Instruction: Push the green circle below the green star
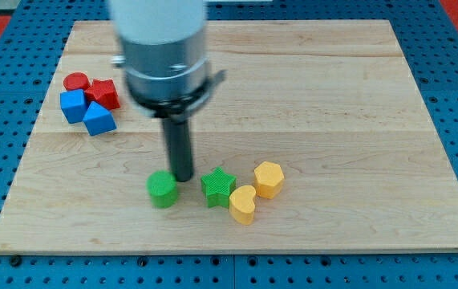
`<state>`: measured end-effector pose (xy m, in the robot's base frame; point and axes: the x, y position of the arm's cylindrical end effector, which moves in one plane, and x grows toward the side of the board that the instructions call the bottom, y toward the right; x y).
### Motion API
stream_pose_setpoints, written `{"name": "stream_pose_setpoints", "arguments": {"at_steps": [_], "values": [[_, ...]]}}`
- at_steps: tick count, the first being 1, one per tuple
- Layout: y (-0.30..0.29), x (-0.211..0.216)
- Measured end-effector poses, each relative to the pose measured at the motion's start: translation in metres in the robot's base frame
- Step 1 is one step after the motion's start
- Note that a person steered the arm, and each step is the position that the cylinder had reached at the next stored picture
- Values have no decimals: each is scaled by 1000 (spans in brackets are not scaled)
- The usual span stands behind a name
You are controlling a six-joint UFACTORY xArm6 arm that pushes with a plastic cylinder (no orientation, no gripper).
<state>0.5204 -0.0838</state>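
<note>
The green circle sits on the wooden board near the view's bottom, left of centre. The green star lies to its right at about the same height, a small gap between them. My tip is the lower end of the dark rod. It rests just above and to the right of the green circle, touching or nearly touching its upper right edge, and left of the green star.
A yellow heart block touches the green star's lower right. A yellow hexagon block lies right of it. At the view's upper left are a red cylinder, a red block and two blue blocks.
</note>
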Motion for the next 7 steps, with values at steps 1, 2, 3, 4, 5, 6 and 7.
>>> {"name": "stream_pose_setpoints", "arguments": {"at_steps": [1,2,3,4,5,6,7], "values": [[-38,9],[-65,25],[-98,35],[-139,46],[-112,65],[-51,52],[-19,27]]}}
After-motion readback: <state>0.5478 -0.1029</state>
